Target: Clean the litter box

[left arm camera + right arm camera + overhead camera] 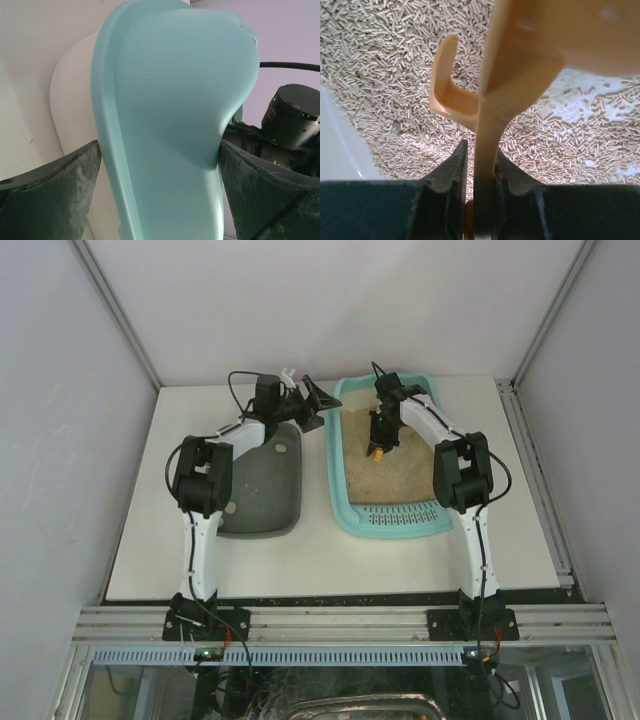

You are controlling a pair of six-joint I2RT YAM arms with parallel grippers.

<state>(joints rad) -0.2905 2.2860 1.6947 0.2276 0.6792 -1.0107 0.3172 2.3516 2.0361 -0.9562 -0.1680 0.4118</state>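
Note:
The light-turquoise litter box (390, 525) lies right of centre, with beige pellet litter (385, 480) inside it. My right gripper (381, 435) hangs over the litter and is shut on the handle of an orange scoop (520, 50), which points down toward the pellets (380, 65). In the right wrist view the gripper (480, 150) pinches the thin handle between both fingers. My left gripper (312, 405) is at the box's far left corner. It stands open, its fingers (60, 195) spread wide on either side of the turquoise corner rim (170, 125).
A dark grey-green tray (262, 490) lies left of the litter box, under the left arm, with two small round bits in it. White walls enclose the table, and a metal rail (530, 460) runs along the right side.

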